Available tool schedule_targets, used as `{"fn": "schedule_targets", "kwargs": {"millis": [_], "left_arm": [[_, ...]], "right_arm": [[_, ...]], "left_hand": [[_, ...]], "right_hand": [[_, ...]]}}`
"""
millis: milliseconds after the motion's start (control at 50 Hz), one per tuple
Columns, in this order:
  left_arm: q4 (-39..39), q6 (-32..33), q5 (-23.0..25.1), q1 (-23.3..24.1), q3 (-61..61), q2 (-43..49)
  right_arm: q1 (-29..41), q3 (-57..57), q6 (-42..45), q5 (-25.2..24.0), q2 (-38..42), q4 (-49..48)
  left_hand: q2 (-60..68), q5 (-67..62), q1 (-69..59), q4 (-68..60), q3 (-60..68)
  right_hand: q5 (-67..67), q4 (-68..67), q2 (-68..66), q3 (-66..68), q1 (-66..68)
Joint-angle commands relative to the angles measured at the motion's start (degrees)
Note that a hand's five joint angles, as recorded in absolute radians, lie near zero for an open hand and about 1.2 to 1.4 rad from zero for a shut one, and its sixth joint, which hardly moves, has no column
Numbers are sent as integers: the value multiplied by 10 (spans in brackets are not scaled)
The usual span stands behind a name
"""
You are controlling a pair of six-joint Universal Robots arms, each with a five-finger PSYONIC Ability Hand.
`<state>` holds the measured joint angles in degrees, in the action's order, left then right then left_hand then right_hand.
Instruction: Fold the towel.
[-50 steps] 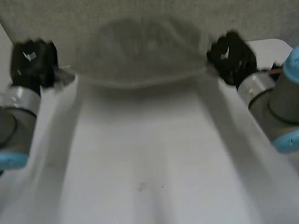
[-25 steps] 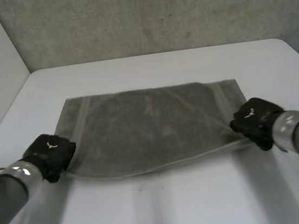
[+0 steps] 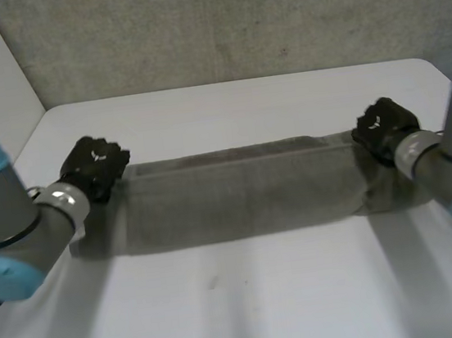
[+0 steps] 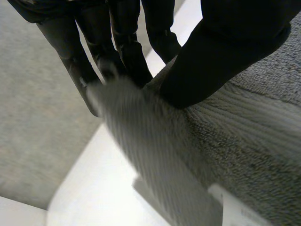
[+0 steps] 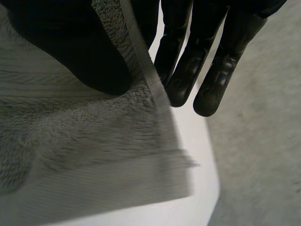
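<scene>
1. The towel [image 3: 245, 191] is a long grey band running side to side across the middle of the white table [image 3: 251, 306], with a doubled layer showing along its far edge.
2. The left robot hand [image 3: 94, 167] is at the towel's left end, at the far corner. The right robot hand [image 3: 384, 129] is at the right end, also at the far corner. The cloth stretches between them.
3. In the left wrist view, the left robot hand is clamped on the towel. Its thumb [image 4: 221, 56] presses down on the upper face near the ribbed border, and its fingers [image 4: 124, 52] are on the other side of the same edge, so the cloth is pinched between them.
4. In the right wrist view, the right robot hand holds its corner the same way. Its thumb [image 5: 70, 52] lies on the fleecy face, and its fingers [image 5: 186, 75] reach past the hem on the other side.
5. Both arms come in from the near side, with their light-blue caps low at the left and right of the head view.
6. A grey wall [image 3: 232, 20] stands behind the table.
</scene>
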<state>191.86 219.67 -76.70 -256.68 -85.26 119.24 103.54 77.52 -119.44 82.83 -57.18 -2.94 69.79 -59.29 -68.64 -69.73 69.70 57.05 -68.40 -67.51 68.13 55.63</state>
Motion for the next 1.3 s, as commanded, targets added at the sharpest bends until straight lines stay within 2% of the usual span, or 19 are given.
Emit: {"fn": "schedule_targets", "kwargs": {"millis": [20, 200, 220, 240, 260, 280, 360, 500, 520, 600, 740, 820, 920, 1060, 1120, 1140, 1160, 1180, 1300], "left_arm": [[68, 1, -64, 15, 188, 162], [79, 2, -66, 22, 292, 245], [79, 1, -66, 25, 296, 252], [79, 1, -66, 25, 296, 253], [80, 1, -67, 29, 294, 256], [81, 3, -68, 35, 291, 256], [82, 3, -69, 45, 274, 248], [82, -8, -73, 45, 186, 156], [82, -8, -73, 45, 185, 156], [83, -18, -70, 45, 94, 78], [110, -75, -66, 46, -23, -11], [133, -142, -66, 47, -77, -53], [138, -201, -66, 47, -101, -67], [138, -218, -65, 46, -110, -67], [138, -218, -65, 45, -110, -67], [138, -218, -65, 45, -110, -67], [138, -218, -65, 45, -110, -67], [138, -218, -65, 45, -110, -67], [138, -220, -66, 45, -113, -67]], "right_arm": [[19, -85, 4, -6, 144, -215], [20, -178, 1, -50, 247, -245], [21, -183, 0, -61, 254, -247], [21, -183, 0, -61, 255, -247], [21, -182, -3, -64, 255, -251], [20, -182, -8, -64, 250, -251], [18, -171, -44, -67, 216, -250], [9, -70, -266, -53, 62, -231], [9, -69, -266, -53, 62, -231], [-33, -10, -353, -57, -3, -132], [-65, 16, -364, -57, -12, 14], [-76, 18, -361, -60, 7, 65], [-77, 14, -359, -56, 34, 61], [-87, 15, -330, -52, 55, 36], [-97, 19, -310, -52, 57, 21], [-99, 19, -304, -52, 59, 12], [-99, 19, -304, -52, 59, 12], [-102, 19, -300, -51, 61, 4], [-125, 9, -279, 3, 56, -33]], "left_hand": [[102, -107, -114, -103, 103], [102, -107, -114, -103, 103], [-3, -2, -9, 2, -2], [-4, -1, -8, 3, -3], [-433, 428, 422, 433, -432], [-579, 574, 568, 579, -578], [-598, 593, 586, 597, -597], [-598, 593, 586, 597, -597], [-598, 593, 586, 597, -597], [-598, 593, 586, 597, -597], [-598, 593, 586, 597, -597], [-598, 593, 586, 597, -597], [-598, 593, 586, 597, -597], [-598, 593, 586, 597, -597], [-598, 593, 586, 597, -597], [-598, 593, 586, 597, -597], [-598, 593, 586, 597, -597], [-598, 593, 586, 597, -597], [-598, 593, 586, 597, -597]], "right_hand": [[130, -116, -125, 119, 244], [130, -116, -125, 119, 244], [-168, 182, 173, -179, -54], [-171, 184, 176, -182, -57], [-570, 584, 575, -581, -456], [-570, 584, 575, -581, -456], [-570, 584, 575, -581, -456], [-570, 584, 575, -581, -456], [-570, 584, 575, -581, -456], [-570, 584, 575, -581, -456], [-570, 584, 575, -581, -456], [-434, 447, 438, -445, -320], [-318, 331, 322, -329, -204], [-216, 230, 221, -227, -102], [-89, 102, 93, -99, 26], [15, -1, -10, 4, 129], [16, -2, -11, 5, 130], [128, -115, -124, 118, 243], [130, -116, -125, 119, 244]]}}
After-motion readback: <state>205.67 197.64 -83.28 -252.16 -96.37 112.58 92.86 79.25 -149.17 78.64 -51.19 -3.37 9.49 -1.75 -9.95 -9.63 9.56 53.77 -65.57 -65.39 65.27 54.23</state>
